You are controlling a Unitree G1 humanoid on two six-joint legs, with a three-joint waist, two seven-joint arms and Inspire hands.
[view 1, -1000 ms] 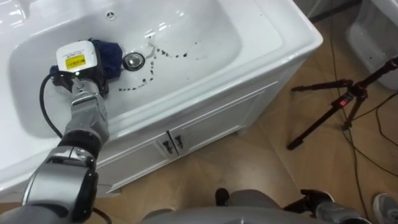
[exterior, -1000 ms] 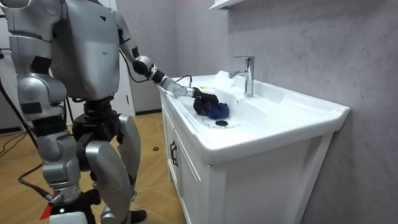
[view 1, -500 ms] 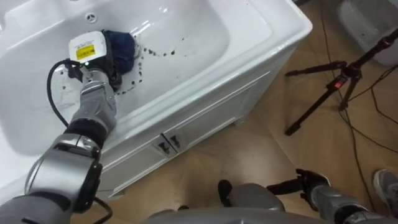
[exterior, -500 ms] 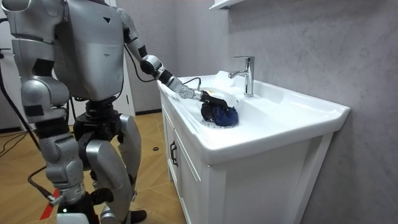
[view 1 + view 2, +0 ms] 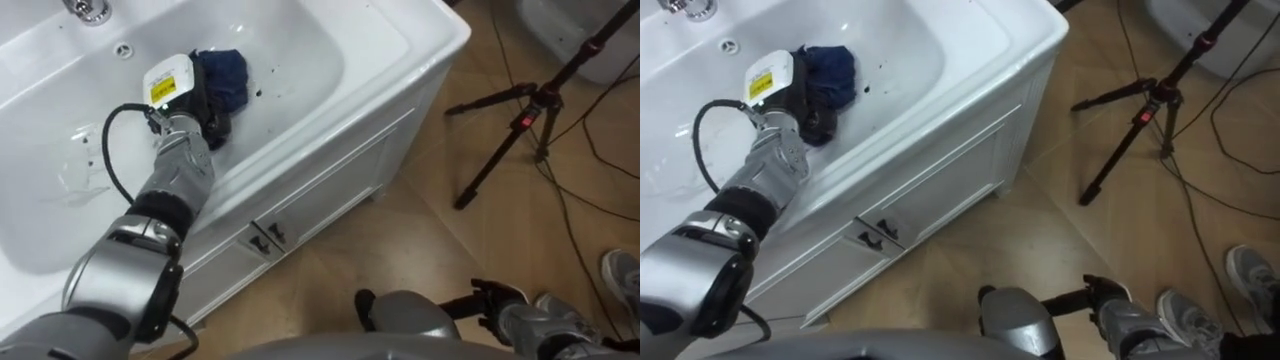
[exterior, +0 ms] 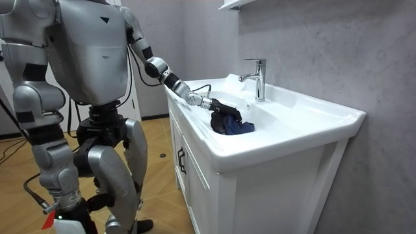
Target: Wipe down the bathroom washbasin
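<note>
1. My right hand [image 5: 490,297] hangs low beside the robot, above the floor; its state I cannot tell.
2. At the middle of the basin [image 5: 330,60], my left hand [image 5: 200,105] curls its fingers on the dark blue cloth [image 5: 228,72] and presses it down, so that it rubs the bottom.
3. Just beside the cloth, a few dark specks [image 5: 258,93] are left to wipe, I think.
4. The tap [image 6: 259,78] stands at the back rim, well apart.
</note>
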